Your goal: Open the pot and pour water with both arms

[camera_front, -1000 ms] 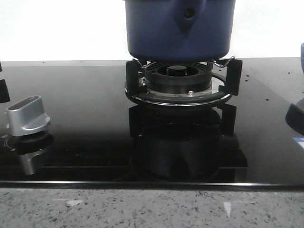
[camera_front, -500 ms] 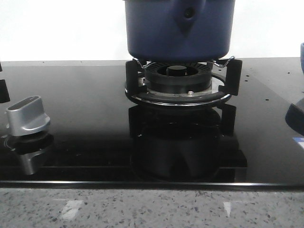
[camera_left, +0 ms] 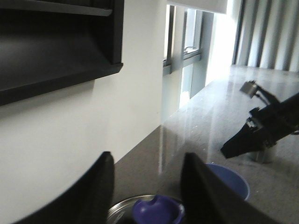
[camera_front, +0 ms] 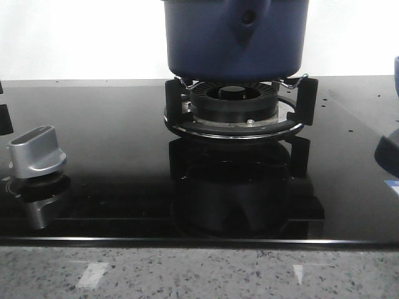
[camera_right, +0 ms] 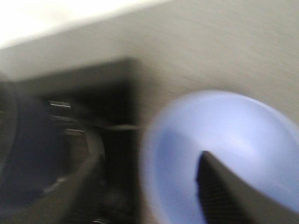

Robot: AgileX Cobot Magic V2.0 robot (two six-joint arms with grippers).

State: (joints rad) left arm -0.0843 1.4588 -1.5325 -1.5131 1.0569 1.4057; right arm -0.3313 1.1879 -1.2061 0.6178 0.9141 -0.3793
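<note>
The large dark blue round pot [camera_front: 235, 38] with smooth matte sides sits on the black metal burner grate [camera_front: 235, 111] of the glossy black glass cooktop [camera_front: 112, 156], near the middle and toward the back of it. The speckled grey stone tabletop [camera_front: 199, 271] runs along the front edge.

The step in hand appears to be the approach to the lid. To do it well, the left tool [camera_left: 147, 196] should come down centred over the dark blue lid knob [camera_left: 157, 211] with its fingers [camera_left: 100, 186] on either side of it, close only once level with the knob, and lift straight up so the pot does not shift on the grate. The right arm should keep clear of the pot meanwhile and stay near the lighter blue bowl [camera_right: 224, 154].

The front view cuts off the top of the pot and shows neither arm, so it says nothing about the lid. The left wrist view supplies that: the knob and a silver rim lie below the left tool, which is spread wide and pinches nothing. The right wrist view, heavily blurred, shows the right tool [camera_right: 145, 196] spread apart, empty, above the bowl beside the cooktop. Only the front view shows the silver control knob [camera_front: 37, 152].
</note>
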